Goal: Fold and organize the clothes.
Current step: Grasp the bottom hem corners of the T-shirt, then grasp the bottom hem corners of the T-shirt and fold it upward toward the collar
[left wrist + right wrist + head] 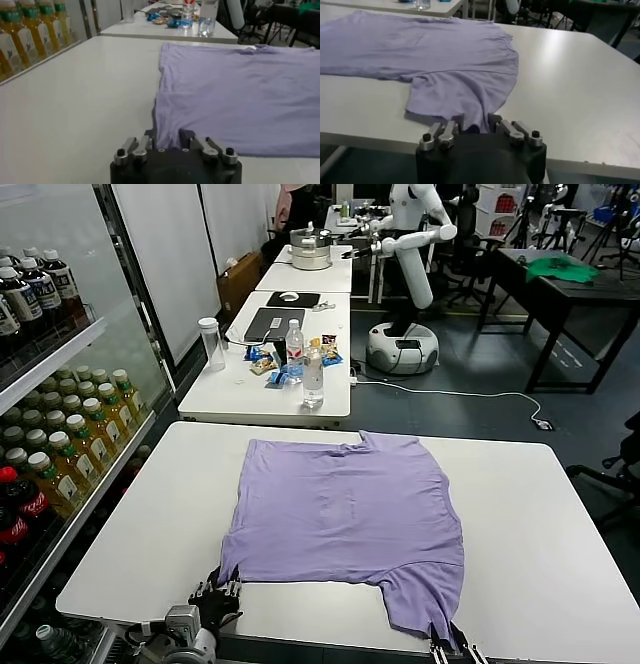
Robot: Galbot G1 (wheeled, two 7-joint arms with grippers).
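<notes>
A lavender T-shirt (345,509) lies spread flat on the white table (140,524), plain face up, one sleeve reaching toward the near edge. My left gripper (222,589) is at the table's near edge, open around the shirt's near-left corner; the left wrist view shows the fabric (240,85) bunched between the fingers of the left gripper (168,139). My right gripper (447,639) is at the near edge on the right, open around the tip of the near sleeve; the right wrist view shows the cloth (445,55) running into the right gripper (476,122).
A second table behind holds water bottles (313,374), a clear cylinder (211,344), snacks and a laptop (275,322). A drinks fridge (60,444) stands along the left. Another robot (405,284) and a dark table with a green cloth (560,269) stand farther back.
</notes>
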